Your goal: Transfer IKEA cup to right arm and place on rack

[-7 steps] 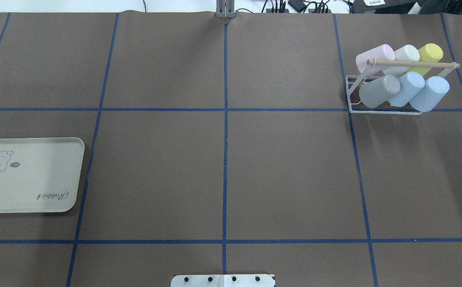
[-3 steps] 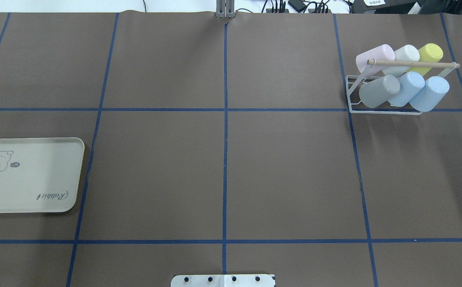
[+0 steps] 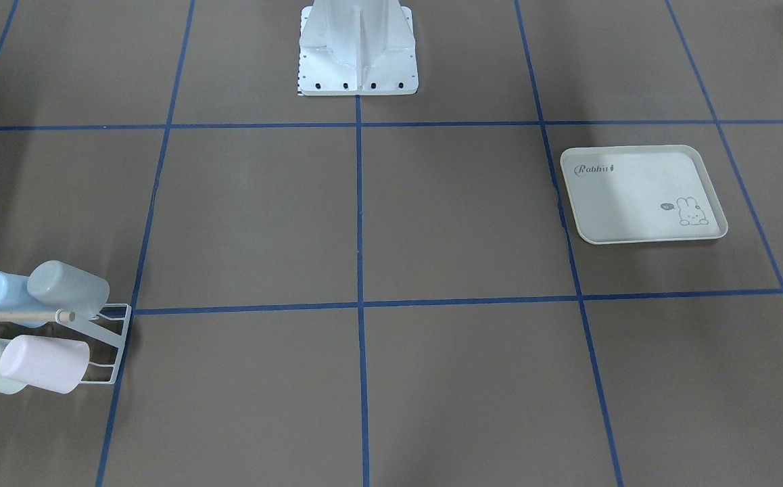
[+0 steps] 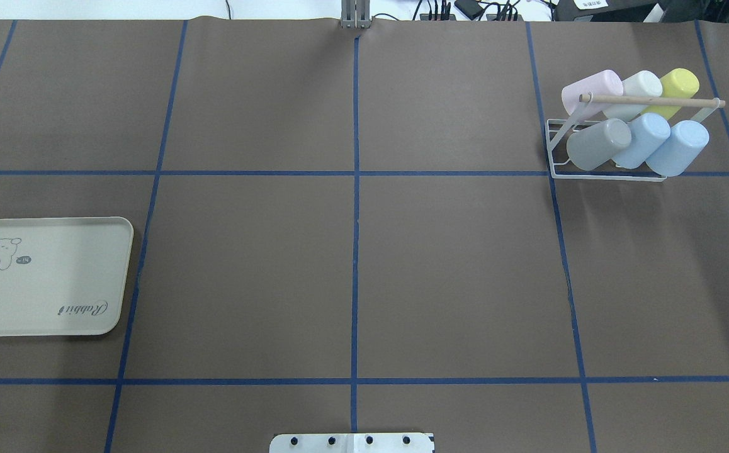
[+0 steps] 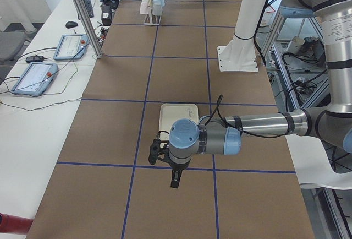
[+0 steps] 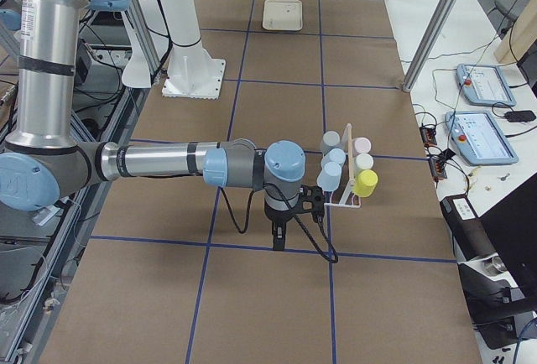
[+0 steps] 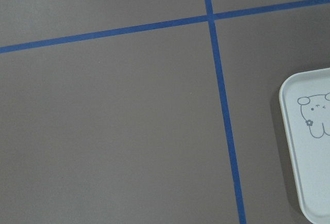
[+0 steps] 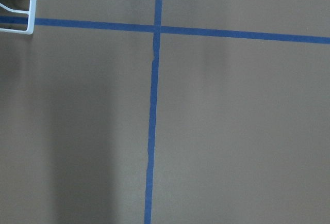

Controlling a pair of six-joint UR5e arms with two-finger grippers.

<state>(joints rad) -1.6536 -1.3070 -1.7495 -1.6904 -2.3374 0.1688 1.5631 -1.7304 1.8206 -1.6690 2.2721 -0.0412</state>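
Looks like the closing step, with six cups (image 4: 597, 143) hung on the rack (image 4: 610, 179) at the far right of the tabletop (image 4: 465, 270). Cannot tell left end effector (image 5: 175, 183) or right end effector (image 6: 278, 242) as clenched or released. Calls next for mere retreat from the rack.

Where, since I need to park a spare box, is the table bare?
Bare: the middle squares of the brown mat, between the cream rabbit-print tray and the white wire rack. Crowded: the rack, holding six pastel cups.
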